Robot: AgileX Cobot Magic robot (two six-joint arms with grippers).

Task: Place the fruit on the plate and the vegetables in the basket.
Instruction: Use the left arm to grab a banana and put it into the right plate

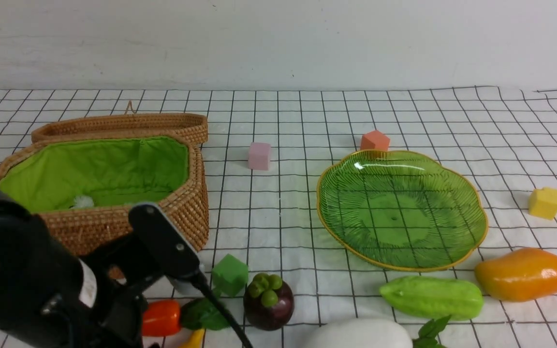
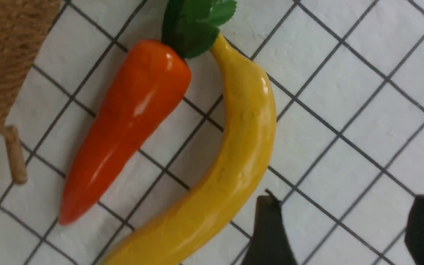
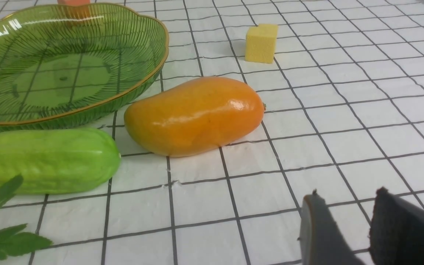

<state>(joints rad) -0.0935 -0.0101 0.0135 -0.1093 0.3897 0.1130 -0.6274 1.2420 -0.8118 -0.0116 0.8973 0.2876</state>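
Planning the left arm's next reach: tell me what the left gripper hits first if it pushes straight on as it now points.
Probably the bare checked tablecloth: the open left gripper aims beside the banana, which lies just off one finger. Depth is unclear, so that finger might graze it.

We see a basket (image 1: 182,212) of rough woven rattan with a matt green cloth lining (image 1: 99,169), and a plate (image 1: 404,193) of smooth, translucent green glass, ribbed, with a shiny gold rim. The carrot (image 2: 131,121), banana (image 2: 234,154), mango (image 3: 193,114) and mangosteen (image 1: 269,302) look to us like hard, glossy plastic with bright highlights, the carrot's leaves (image 2: 193,22) thin and matt, while the gourd (image 3: 46,160) has a duller sheen. Under everything we find a matt white tablecloth (image 1: 278,121), lightly creased, and the yellow cube (image 3: 260,42) looks like porous, matt foam.
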